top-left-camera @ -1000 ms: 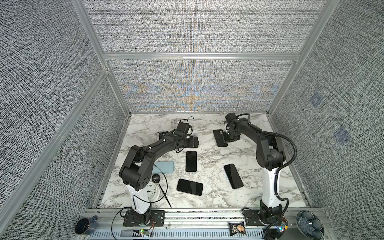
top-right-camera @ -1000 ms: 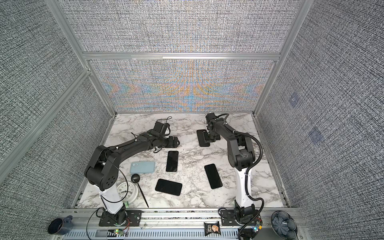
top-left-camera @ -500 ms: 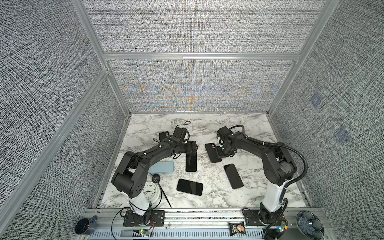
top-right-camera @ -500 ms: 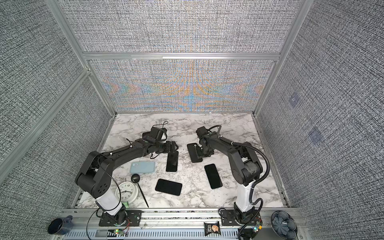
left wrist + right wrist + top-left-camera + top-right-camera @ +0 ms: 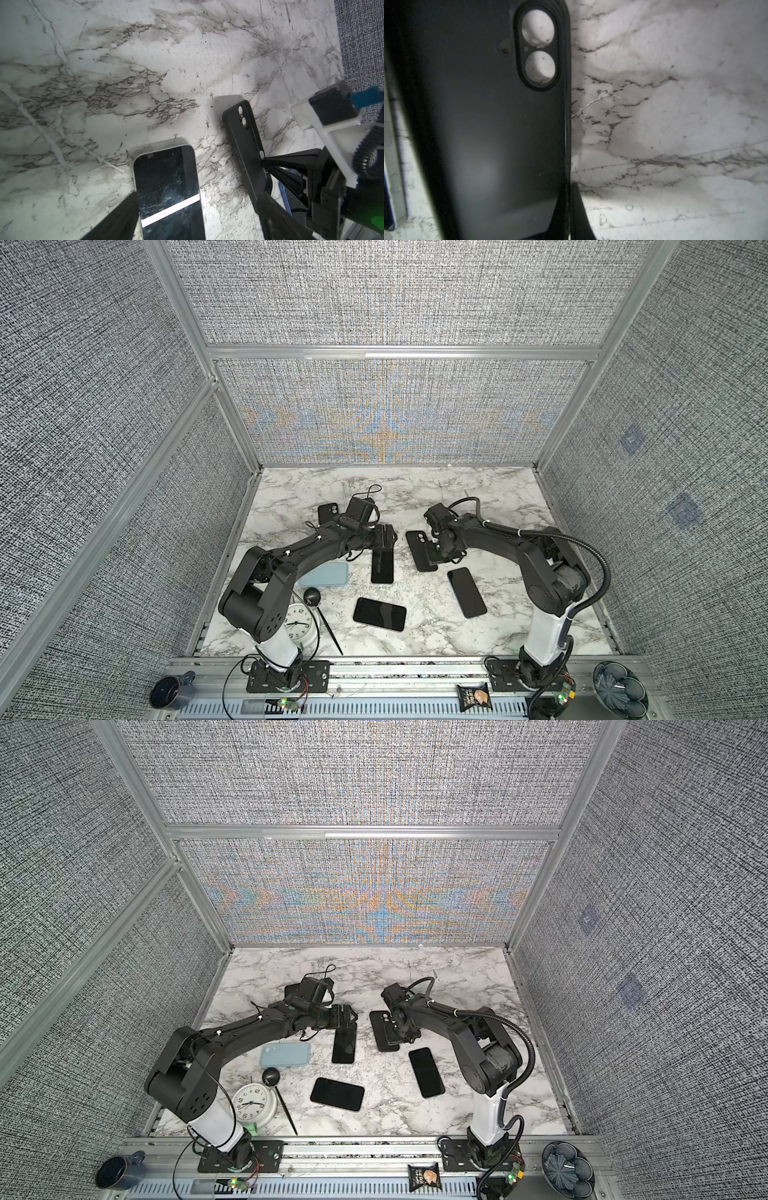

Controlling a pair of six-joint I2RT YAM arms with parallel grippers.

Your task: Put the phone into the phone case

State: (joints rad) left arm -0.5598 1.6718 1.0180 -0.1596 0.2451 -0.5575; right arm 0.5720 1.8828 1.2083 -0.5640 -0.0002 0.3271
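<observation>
hour numerals on the clock [image 5: 254, 1104]

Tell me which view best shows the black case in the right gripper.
Left wrist: nearly the whole black phone case, right gripper pinching its edge. Right wrist crops the case close; both top views show the case small, partly covered.

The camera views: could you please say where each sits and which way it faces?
Top views: high at the front, looking down at the marble table; left arm and right arm show.
Left wrist: above the open left gripper, facing down on a phone; fingers show.
Right wrist: behind the shut right gripper, close on the black case; fingertips show.
Shared: the left wrist view also shows that case and right gripper.
</observation>
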